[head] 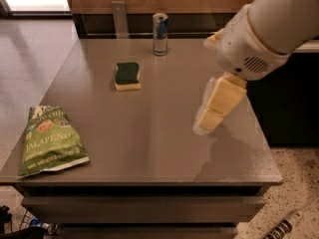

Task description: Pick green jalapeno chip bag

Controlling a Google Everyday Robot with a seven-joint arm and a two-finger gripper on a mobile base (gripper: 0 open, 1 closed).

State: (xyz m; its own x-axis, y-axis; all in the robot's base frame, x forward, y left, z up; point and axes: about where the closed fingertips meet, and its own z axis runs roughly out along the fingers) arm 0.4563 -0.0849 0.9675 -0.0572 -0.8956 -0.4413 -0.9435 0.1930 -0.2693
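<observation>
Gripper (207,121) hangs low over the right side of the grey table (164,148), at the end of the white arm (269,29) reaching in from the upper right. It is spread open. The green jalapeño chip bag (50,141) lies flat at the table's front left corner, well apart from the gripper, across the bare middle of the tabletop. A green sponge (127,75) and a can (160,27) sit farther back.

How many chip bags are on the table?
1. The green jalapeno chip bag lies flat at the front-left corner of the table. The gripper hangs above its right side.
</observation>
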